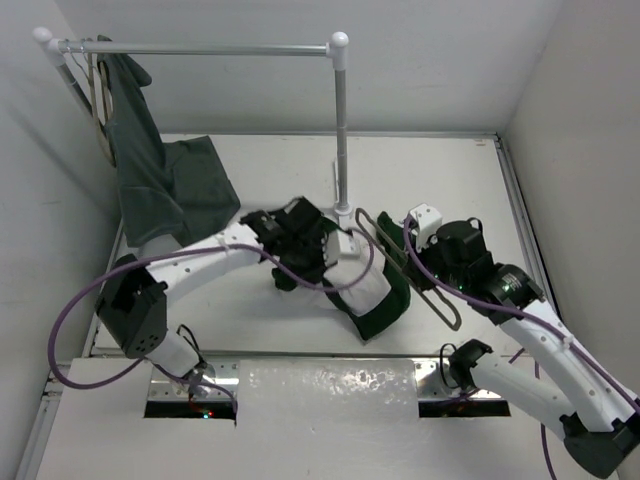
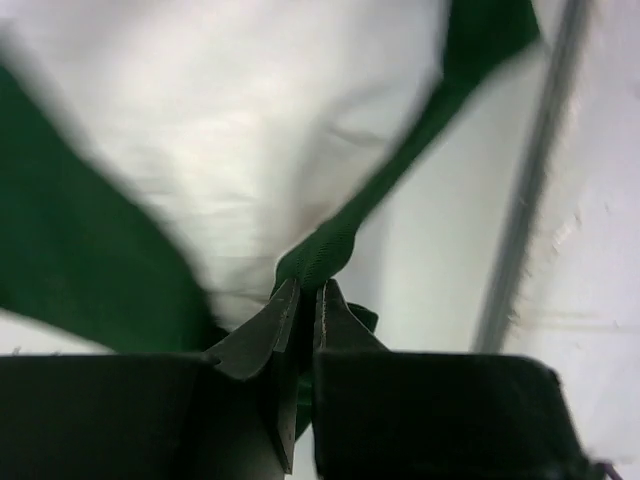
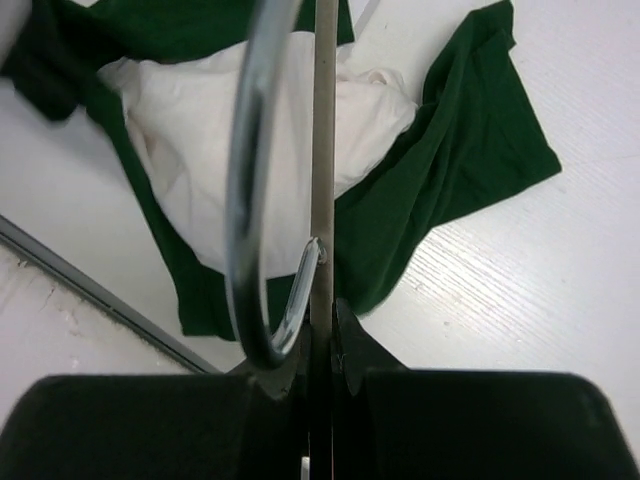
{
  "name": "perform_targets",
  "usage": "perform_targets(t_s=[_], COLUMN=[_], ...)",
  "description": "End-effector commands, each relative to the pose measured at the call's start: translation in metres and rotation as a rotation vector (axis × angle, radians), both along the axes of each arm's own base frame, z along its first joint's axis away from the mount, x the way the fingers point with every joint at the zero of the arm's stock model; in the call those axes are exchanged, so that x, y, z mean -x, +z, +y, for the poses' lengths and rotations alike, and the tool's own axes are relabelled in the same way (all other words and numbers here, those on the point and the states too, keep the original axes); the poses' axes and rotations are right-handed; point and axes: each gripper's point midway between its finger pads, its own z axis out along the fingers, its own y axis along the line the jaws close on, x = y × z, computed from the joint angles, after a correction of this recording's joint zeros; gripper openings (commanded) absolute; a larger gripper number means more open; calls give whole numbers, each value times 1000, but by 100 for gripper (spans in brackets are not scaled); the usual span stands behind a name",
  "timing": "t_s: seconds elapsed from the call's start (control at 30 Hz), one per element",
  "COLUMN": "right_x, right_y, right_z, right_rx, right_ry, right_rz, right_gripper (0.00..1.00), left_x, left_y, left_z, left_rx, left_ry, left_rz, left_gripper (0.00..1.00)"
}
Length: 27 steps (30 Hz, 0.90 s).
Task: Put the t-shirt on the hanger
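Observation:
The dark green t-shirt point(image 1: 375, 300) with its white panel lies crumpled at the table's middle. My left gripper point(image 1: 335, 250) is shut on a green ribbed edge of the t-shirt point(image 2: 320, 255) and holds it up, white cloth hanging behind. My right gripper point(image 1: 425, 262) is shut on the slim brownish-grey hanger point(image 1: 405, 268), which slants from beside the rack pole to the near right. In the right wrist view the hanger's bar point(image 3: 322, 150) runs up from between the fingers, its hook curving left, with the t-shirt point(image 3: 460, 170) below on the table.
A clothes rack point(image 1: 341, 130) stands on the table, its rail point(image 1: 200, 48) across the back. A larger grey-green garment point(image 1: 160, 170) hangs from the rail's left end onto the table. A foil-like strip point(image 1: 330, 392) lies at the near edge.

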Motion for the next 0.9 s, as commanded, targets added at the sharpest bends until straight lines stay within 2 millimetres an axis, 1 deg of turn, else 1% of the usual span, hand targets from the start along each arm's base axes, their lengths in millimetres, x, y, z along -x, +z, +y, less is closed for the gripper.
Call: perform_targets(t_s=[0.0,0.03,0.07,0.1,0.13,0.17,0.2,0.23,0.27,0.3,0.33,0.37,0.4,0.43,0.47,0.5,0.57,0.6,0.67,0.7,0.73,0.77,0.8,0.87], right_x=[1,1,-1,-2,-2,-5,-6,-7,-10,-10,-11,-12,-13,-14,-15,-15,-15,-13,-13,-11,-10,-10,-10,-9], right_y=[29,28,36,39,42,47,48,49,48,46,45,43,41,40,38,37,34,33,29,28,28,25,24,22], right_z=[0,-4,-4,-6,-6,-9,-9,-9,-9,-8,-6,-3,-2,-1,0,0,2,4,5,10,11,13,15,18], right_rx=[25,52,52,59,69,90,100,111,124,126,126,119,121,119,120,118,112,101,92,71,60,49,39,18], right_ry=[41,39,38,38,40,42,45,47,54,57,60,68,71,72,74,72,76,88,80,97,98,97,98,99], right_rz=[-12,-2,-20,-28,-34,-43,-42,-41,-33,-26,-20,-15,-9,-10,-10,-11,-4,5,11,16,19,21,24,28], right_gripper=[0,0,0,0,0,0,0,0,0,0,0,0,0,0,0,0,0,0,0,0,0,0,0,0], left_x=[-26,-40,-50,-63,-74,-91,-105,-115,-131,-132,-137,-137,-128,-126,-121,-109,-103,-100,-102,-104,-107,-112,-125,-142], left_y=[49,51,56,72,76,70,82,79,61,62,39,30,16,5,-1,-13,-13,-13,1,10,15,20,23,28], left_z=[-8,-6,-7,-14,-14,-11,-13,-11,-4,-1,9,14,23,32,36,41,44,42,38,34,32,30,27,24], left_rx=[139,148,163,208,221,213,229,221,190,182,140,121,87,74,68,57,66,81,119,149,163,175,184,189], left_ry=[26,53,68,71,87,119,119,134,163,159,176,164,166,170,147,139,126,124,116,107,108,130,149,191], left_rz=[-23,-31,-39,-67,-69,-58,-83,-75,-36,8,76,99,155,185,192,227,219,220,195,175,161,148,92,36], left_gripper=[0,0,0,0,0,0,0,0,0,0,0,2,6,9,12,22,30,37,41,47,48,48,48,48])
